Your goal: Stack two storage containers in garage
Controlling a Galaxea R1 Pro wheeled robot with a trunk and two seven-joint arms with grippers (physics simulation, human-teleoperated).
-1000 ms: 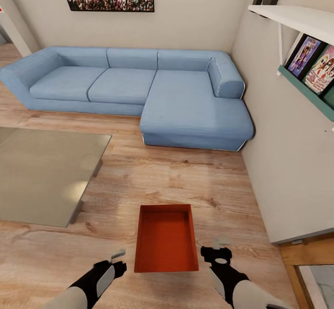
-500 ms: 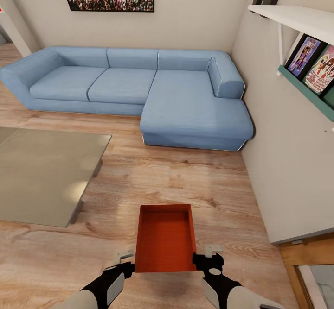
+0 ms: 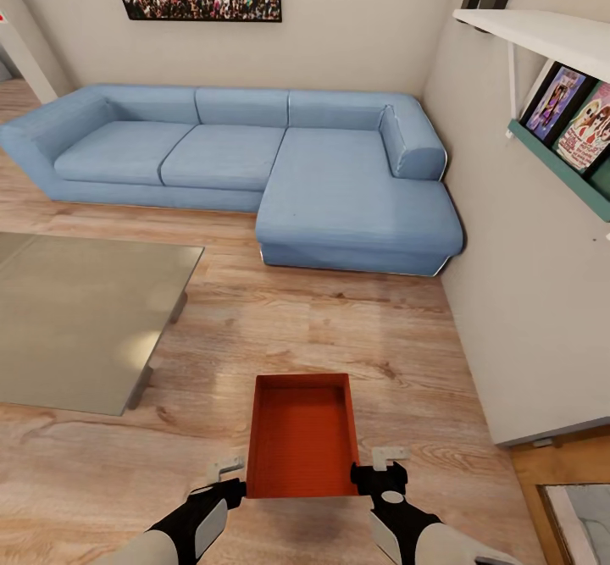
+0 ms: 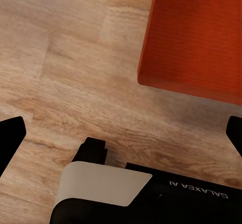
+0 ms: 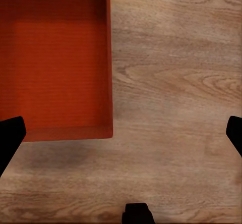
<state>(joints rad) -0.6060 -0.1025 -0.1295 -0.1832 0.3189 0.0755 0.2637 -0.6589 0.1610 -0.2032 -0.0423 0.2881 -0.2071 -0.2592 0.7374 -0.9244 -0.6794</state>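
One red-orange open-topped storage container lies flat on the light wood floor of the living room, just ahead of me. My left gripper is at its near left corner and my right gripper at its near right corner. Both are low over the floor. In the left wrist view the left gripper is open with bare planks between its fingertips, and the container lies beyond them. The right gripper is also open, with the container beside one black fingertip.
A blue sectional sofa fills the far side. A low glass coffee table stands at the left. A beige wall with a shelf of pictures runs close on the right. Wood floor lies between sofa and container.
Over the last second both grippers moved inward from beside the container to its near corners. In the last half second almost nothing moved. The container has stayed put.
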